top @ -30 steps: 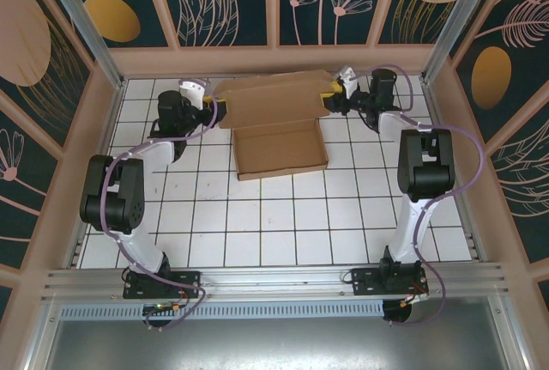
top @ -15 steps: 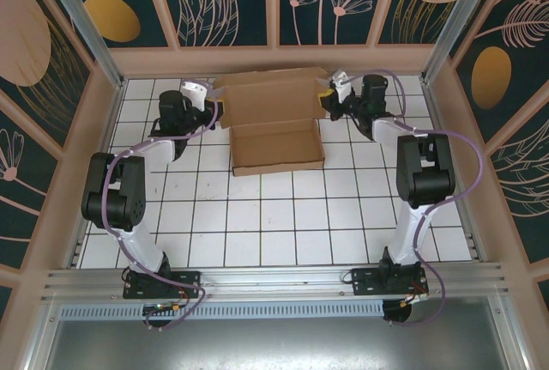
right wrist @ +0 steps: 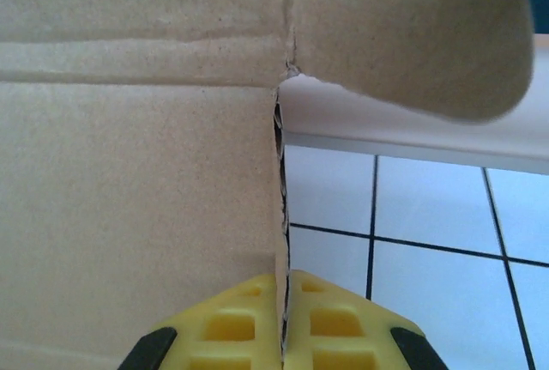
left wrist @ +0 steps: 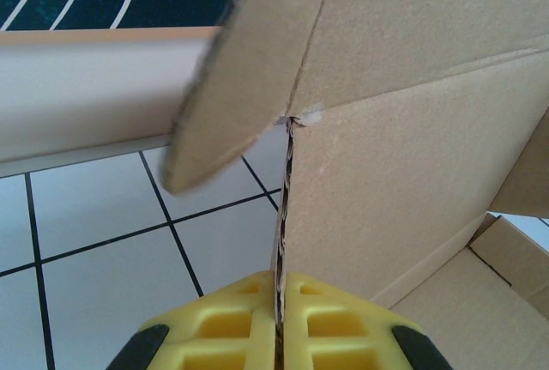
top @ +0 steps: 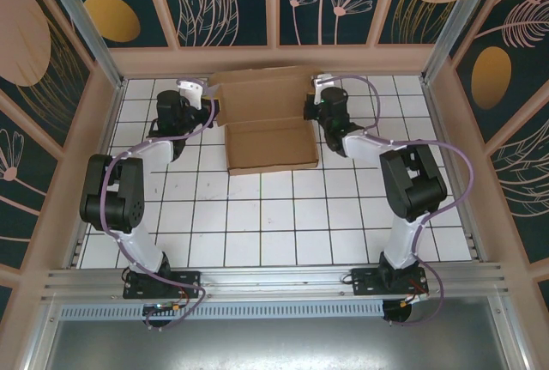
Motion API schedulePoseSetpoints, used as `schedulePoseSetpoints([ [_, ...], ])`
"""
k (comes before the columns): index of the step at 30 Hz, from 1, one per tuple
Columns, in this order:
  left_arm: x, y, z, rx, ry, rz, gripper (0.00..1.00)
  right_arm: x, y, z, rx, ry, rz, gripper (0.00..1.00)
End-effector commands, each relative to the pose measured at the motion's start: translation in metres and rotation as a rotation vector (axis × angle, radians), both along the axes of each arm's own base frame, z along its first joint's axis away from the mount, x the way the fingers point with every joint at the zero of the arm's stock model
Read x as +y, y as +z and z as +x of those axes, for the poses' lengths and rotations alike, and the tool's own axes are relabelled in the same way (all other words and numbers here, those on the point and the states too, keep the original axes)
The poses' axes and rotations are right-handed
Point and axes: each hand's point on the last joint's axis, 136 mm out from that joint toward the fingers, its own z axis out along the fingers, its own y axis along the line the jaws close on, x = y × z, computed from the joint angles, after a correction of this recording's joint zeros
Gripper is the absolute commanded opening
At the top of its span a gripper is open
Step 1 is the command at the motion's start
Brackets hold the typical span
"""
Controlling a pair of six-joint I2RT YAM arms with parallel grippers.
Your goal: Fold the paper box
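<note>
The paper box is brown cardboard, a shallow tray on the white tiles at the back middle, with its lid panel raised behind it. My left gripper is shut on the lid's left side edge. In the left wrist view the yellow fingers pinch the thin cardboard edge, and a rounded flap hangs above. My right gripper is shut on the lid's right side edge. The right wrist view has its gripper clamping that edge under a rounded flap.
The pale back wall rail runs just behind the raised lid. Side walls close in the tiled floor to left and right. Open white tiles lie between the box and the arm bases.
Both grippers have shut on the lid's side edges. The right gripper has swung left and the lid stands at about the same tilt as before; the box has shifted slightly left.
</note>
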Motion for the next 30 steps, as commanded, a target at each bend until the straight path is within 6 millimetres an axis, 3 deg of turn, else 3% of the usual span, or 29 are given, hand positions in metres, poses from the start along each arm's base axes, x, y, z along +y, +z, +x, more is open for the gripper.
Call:
schedulePoseSetpoints([
  [1, -0.002, 0.026, -0.001, -0.072, 0.016, -0.027, 0.07, -0.007, 0.027, 0.009, -0.051, -0.285, 0.139, 0.00],
  [3, -0.002, 0.025, -0.001, -0.068, 0.030, -0.031, 0.07, 0.011, 0.030, 0.007, -0.067, -0.327, 0.133, 0.00],
  [4, -0.001, 0.040, -0.003, -0.095, 0.036, -0.039, 0.08, 0.019, 0.033, 0.006, -0.079, -0.341, 0.129, 0.00],
  [9, 0.000, 0.044, -0.002, -0.079, 0.116, -0.080, 0.13, 0.050, 0.037, -0.001, -0.113, -0.315, 0.129, 0.00],
  [16, -0.030, 0.033, -0.001, -0.025, 0.176, -0.092, 0.22, 0.053, 0.033, -0.004, -0.109, -0.284, 0.148, 0.00],
  [21, -0.014, 0.036, 0.005, -0.028, 0.309, -0.189, 0.24, 0.055, 0.026, -0.007, -0.092, -0.256, 0.175, 0.00],
  [22, -0.011, 0.025, 0.001, -0.008, 0.329, -0.205, 0.25, 0.056, 0.024, -0.007, -0.083, -0.261, 0.188, 0.00],
  [24, -0.013, 0.029, -0.001, -0.019, 0.326, -0.259, 0.28, 0.057, 0.020, -0.006, -0.061, -0.281, 0.204, 0.00],
  [26, -0.016, 0.016, 0.001, 0.005, 0.341, -0.271, 0.29, 0.056, 0.017, -0.004, -0.051, -0.299, 0.214, 0.00],
  [30, -0.009, 0.015, -0.003, -0.004, 0.373, -0.285, 0.29, 0.047, 0.020, -0.007, -0.079, -0.322, 0.184, 0.00],
])
